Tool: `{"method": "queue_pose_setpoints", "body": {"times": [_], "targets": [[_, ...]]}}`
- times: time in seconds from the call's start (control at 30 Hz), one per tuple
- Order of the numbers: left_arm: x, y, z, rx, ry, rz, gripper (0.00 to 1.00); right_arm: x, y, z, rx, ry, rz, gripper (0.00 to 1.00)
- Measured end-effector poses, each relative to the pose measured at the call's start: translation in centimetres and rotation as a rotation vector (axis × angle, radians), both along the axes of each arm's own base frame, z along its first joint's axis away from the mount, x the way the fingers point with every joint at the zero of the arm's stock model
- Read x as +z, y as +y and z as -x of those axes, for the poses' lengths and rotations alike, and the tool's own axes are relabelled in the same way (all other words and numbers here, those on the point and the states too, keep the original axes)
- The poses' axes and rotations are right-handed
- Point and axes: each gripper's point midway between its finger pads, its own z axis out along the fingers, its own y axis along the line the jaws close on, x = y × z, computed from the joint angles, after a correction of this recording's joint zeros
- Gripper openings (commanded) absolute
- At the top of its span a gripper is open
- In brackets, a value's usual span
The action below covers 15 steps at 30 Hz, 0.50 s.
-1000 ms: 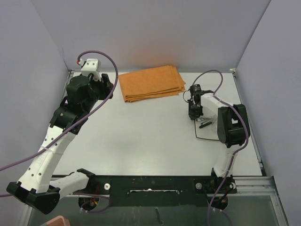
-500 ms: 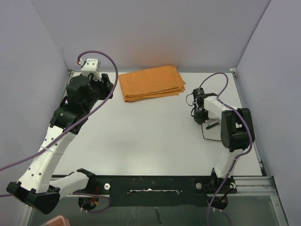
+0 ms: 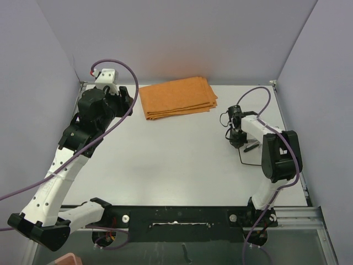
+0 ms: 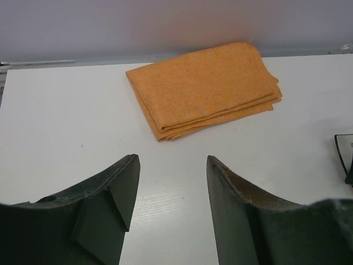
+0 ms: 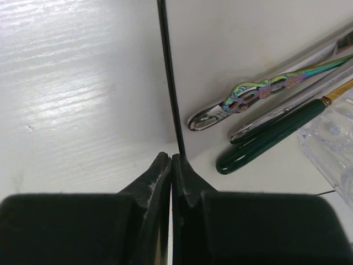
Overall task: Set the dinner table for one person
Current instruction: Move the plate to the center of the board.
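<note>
- l gripper (image 4: 172,160): jaws apart, nothing between them. it hangs over the far-left part of the surface (image 3: 182,165), facing the orange cloth (image 4: 204,88).
- r gripper (image 5: 171,157): jaws clenched tight, and they look pinched on the thin black rim of the plate (image 5: 167,83), on the right side of the surface.
- the surface runs under both arms. the cloth lies at its far middle, well apart from the plate.
- loose on the plate, side by side: rainbow-handled utensil (image 5: 248,98), silver utensil (image 5: 287,107), green-handled utensil (image 5: 270,138). a clear glass item (image 5: 331,132) sits just beside them, mostly cut off by the frame, so can't tell what it is.
- risk: you've got only a thin rim. pull fast or lift and the rim prob slips out of the jaws.
- risk: tilt the plate and the loose utensils slide together or roll off, and the glass item may tip.
- risk: drag the plate toward the cloth and its edge could catch and bunch the folds.
- risk: if the r arm swings to centre, watch the l arm near the cloth. keep their paths apart.
</note>
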Motion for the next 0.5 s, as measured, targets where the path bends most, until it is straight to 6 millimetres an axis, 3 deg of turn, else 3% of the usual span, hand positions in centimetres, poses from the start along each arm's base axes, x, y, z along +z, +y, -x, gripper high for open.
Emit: {"method": "queue_pose_setpoints", "body": {"times": [0.2,0.5], "targets": [[0.0,0.0,0.0,-0.003,-0.001,0.002,0.50,0.4,-1.2,0.7,-0.032,-0.006,0.018,0.00],[0.3,0.0,0.2,-0.002,-0.007,0.005,0.50,0.4,-1.6,1.3,-0.041,0.002,0.020,0.00]]}}
